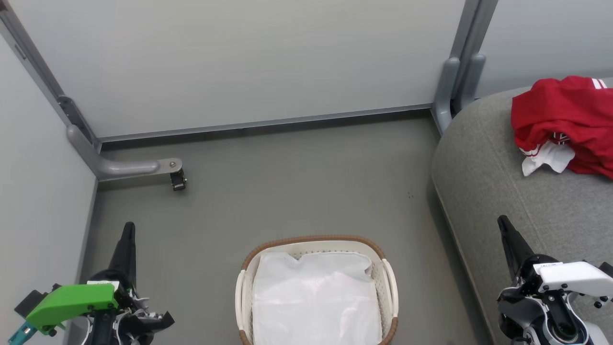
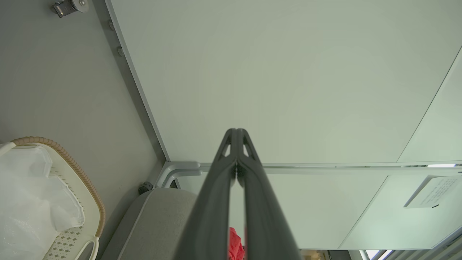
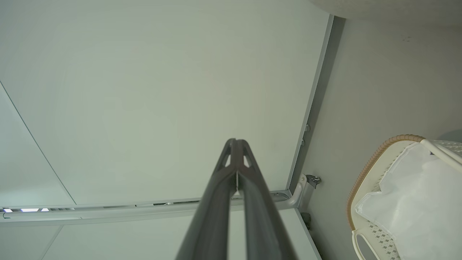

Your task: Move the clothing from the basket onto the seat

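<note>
The clothing (image 1: pixel 565 120) lies in a crumpled red heap on the seat (image 1: pixel 488 191), well apart from the basket (image 1: pixel 311 238), which holds just its white liner (image 1: pixel 316 297). By these views the job looks done.

Both tools hang low and carry nothing. The left gripper (image 1: pixel 127 235) is over the floor (image 1: pixel 287 182) beside the basket, and the right gripper (image 1: pixel 504 227) is over the seat's near edge.

Risks from here:
- The liner is soft and pale, so it could be taken for 1 more garment. A grab at it would drag it out or tip the light basket.
- The heap runs off the head view's right side, so I cannot tell whether all of it rests on the seat. A loose hem over an edge could pull the thin fabric down.
- A wide swing of the right arm across the seat could snag the heap.

In the head view each gripper reads as 1 dark spike, its gap hidden. The wrist views settle it: on each, the 2 fingers are pressed together at the tips. The left wrist view also catches a sliver of red low between its fingers, beyond the seat's corner. The right wrist view gives the basket's handle and perforated wall close up.
</note>
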### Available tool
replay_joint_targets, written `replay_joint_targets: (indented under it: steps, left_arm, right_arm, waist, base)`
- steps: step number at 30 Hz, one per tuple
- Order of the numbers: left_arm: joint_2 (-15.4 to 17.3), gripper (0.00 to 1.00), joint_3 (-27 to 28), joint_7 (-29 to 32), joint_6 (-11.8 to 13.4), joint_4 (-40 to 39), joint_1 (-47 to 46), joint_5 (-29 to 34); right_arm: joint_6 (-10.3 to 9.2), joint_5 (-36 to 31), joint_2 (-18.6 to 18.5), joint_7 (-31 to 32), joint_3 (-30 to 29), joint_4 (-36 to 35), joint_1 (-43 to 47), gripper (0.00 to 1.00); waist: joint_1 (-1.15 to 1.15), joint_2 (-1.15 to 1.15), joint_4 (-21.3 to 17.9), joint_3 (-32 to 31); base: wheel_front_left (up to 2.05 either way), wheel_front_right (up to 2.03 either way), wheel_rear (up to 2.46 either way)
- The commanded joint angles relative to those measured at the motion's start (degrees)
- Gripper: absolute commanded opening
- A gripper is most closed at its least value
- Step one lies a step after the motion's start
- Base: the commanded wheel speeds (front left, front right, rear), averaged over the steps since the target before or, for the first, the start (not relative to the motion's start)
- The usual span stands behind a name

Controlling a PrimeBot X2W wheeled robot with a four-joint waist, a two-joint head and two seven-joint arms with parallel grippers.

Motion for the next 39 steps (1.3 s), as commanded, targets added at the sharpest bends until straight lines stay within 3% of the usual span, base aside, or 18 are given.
replay_joint_targets:
  steps: [1,39]
  left_arm:
    - [0.29,0.00,0.12,0.18,-0.26,-0.14,-0.53,-0.20]
    - [0.29,0.00,0.11,0.17,-0.26,-0.14,-0.52,-0.20]
  right_arm:
    - [-0.02,-0.07,-0.17,0.27,-0.16,-0.23,-0.42,0.00]
    - [-0.02,-0.20,-0.09,0.28,-0.29,-0.22,-0.44,0.00]
  waist:
    - [0.00,0.00,0.00,0.00]
    - [0.00,0.00,0.00,0.00]
  base:
    - [0.00,0.00,0.00]
    - [0.00,0.00,0.00]
